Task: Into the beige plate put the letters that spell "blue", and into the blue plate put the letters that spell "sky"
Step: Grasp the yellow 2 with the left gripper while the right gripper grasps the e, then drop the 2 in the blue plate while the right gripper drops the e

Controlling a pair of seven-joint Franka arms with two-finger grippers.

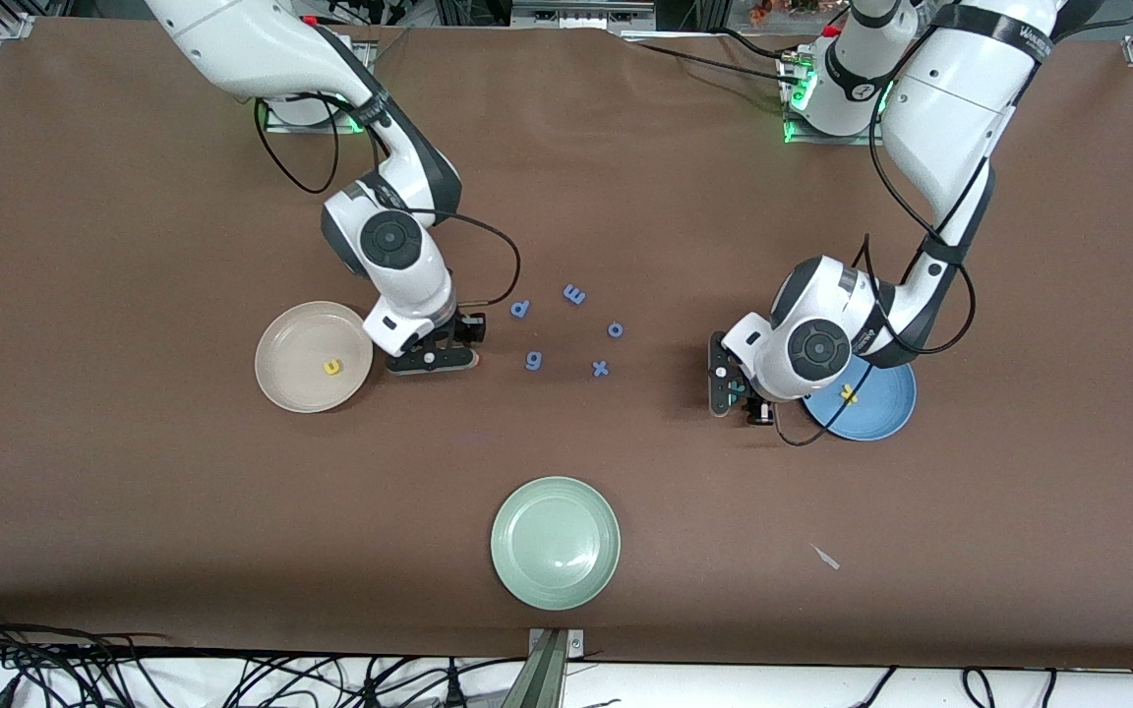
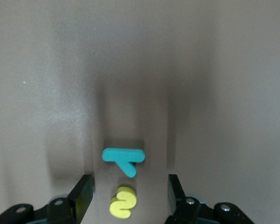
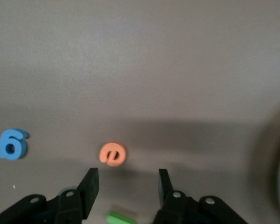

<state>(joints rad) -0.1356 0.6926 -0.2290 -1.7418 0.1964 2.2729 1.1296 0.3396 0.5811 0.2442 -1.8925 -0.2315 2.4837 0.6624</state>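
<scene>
Front view, worktop (image 1: 134, 511): beige plate (image 1: 291, 388) toward the right arm's end, yellow u (image 1: 331, 368) lying in it; blue plate (image 1: 881, 408) toward the left arm's end, yellow k (image 1: 850, 395) in it.
Front view, claws: right claw (image 1: 434, 359) low just beside the beige plate; left claw (image 1: 736, 393) low beside the blue plate.
Front view, extras: blue letters (image 1: 566, 329) scattered between the arms; green plate (image 1: 555, 543) nearest the camera.
Left wrist view: left claw (image 2: 130, 198) parted, gripping nothing; yellow s (image 2: 122, 202) between the fingers (image 2: 84, 193); teal y (image 2: 123, 158) just past it.
Right wrist view: right claw (image 3: 127, 189) parted, empty; orange e (image 3: 113, 154) ahead of the fingertips (image 3: 91, 184); green piece (image 3: 121, 217) between them; blue g (image 3: 12, 144) off aside.
</scene>
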